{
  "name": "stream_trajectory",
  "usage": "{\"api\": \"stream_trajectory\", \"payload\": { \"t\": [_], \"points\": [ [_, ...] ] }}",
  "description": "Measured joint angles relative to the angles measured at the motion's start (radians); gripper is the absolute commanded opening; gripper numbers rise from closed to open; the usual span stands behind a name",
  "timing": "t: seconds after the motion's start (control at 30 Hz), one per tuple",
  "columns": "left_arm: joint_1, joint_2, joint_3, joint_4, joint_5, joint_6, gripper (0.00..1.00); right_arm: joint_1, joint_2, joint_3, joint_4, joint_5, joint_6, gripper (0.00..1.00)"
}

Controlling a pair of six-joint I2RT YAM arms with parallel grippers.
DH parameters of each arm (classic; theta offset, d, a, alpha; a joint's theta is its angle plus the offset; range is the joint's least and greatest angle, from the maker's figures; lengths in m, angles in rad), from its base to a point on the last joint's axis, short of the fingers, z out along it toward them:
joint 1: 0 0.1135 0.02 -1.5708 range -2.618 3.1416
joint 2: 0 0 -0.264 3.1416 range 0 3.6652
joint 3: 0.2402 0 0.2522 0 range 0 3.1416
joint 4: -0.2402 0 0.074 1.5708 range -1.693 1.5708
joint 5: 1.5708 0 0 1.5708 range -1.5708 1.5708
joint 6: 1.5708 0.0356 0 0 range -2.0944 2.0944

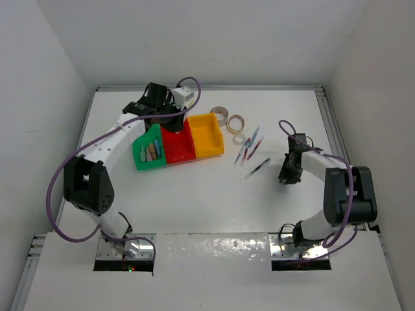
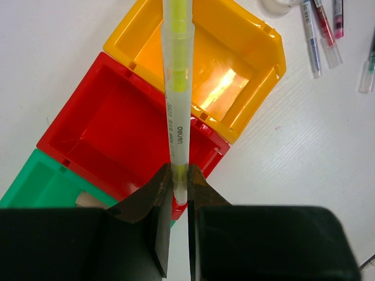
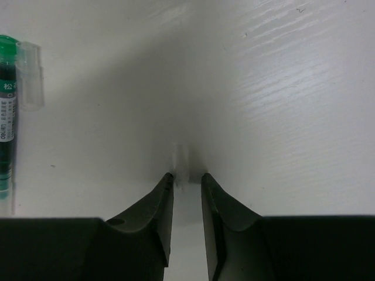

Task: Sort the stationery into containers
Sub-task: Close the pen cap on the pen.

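Left hand [image 2: 176, 196] pinching yellow pen [image 2: 176, 105] by its near end. Long axis runs to 12 o'clock: barrel crosses red bin [image 2: 105, 123], far end over yellow bin [image 2: 249, 50].

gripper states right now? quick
left gripper: shut on the yellow-green pen.
right gripper: open, jaws only narrowly apart, nothing between them.
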Motion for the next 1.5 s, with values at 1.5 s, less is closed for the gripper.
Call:
{"api": "stream_trajectory", "payload": {
  "t": [1.5],
  "points": [
    [0.065,-0.461,-0.824,0.886,-0.117,1.467,0.00,0.555,0.264,0.854,-0.302,-0.680,-0.495,0.00]
  ]
}}
